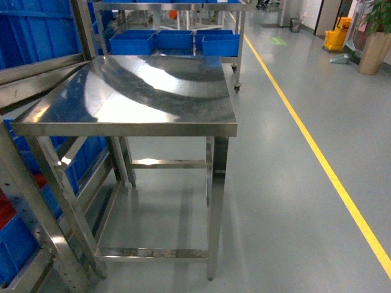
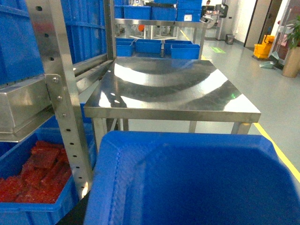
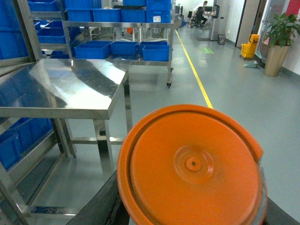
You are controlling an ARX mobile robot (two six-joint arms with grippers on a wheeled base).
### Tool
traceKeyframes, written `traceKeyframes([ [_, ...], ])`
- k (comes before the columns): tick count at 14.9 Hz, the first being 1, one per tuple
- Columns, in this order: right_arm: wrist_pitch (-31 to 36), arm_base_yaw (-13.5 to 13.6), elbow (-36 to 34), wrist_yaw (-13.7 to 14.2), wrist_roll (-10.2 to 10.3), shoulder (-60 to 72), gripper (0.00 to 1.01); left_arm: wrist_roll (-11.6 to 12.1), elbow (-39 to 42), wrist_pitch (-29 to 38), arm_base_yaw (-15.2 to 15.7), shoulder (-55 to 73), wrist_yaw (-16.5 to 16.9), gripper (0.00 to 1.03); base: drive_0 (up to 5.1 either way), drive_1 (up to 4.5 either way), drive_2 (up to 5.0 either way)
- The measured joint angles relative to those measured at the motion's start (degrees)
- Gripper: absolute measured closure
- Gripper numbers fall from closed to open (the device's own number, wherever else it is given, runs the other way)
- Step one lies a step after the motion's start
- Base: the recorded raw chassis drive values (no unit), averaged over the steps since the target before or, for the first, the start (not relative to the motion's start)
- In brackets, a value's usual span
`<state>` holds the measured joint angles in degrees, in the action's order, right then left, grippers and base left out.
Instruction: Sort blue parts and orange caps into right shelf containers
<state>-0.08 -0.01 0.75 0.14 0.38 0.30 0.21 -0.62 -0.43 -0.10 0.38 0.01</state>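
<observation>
orange cap (image 3: 192, 166) fills r wrist view; steel table (image 1: 140, 91) ahead.

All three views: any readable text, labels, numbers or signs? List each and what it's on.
No legible text in any view.
White label on the blue bin on the far rack, left wrist view: too small to read.
Green floor marking beside the yellow line, head view: blurred, no characters made out.
Yellow mop bucket: no readable marking.
Orange cap, steel table: no print visible.
</observation>
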Motion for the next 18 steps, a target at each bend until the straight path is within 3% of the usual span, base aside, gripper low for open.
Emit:
traceKeyframes([
  [18,-0.31,0.00,0.00,-0.09,0.00,0.00,0.58,0.00,0.00,0.11,-0.02,0.02,-0.04,0.61,0.0,4.12,-4.0],
])
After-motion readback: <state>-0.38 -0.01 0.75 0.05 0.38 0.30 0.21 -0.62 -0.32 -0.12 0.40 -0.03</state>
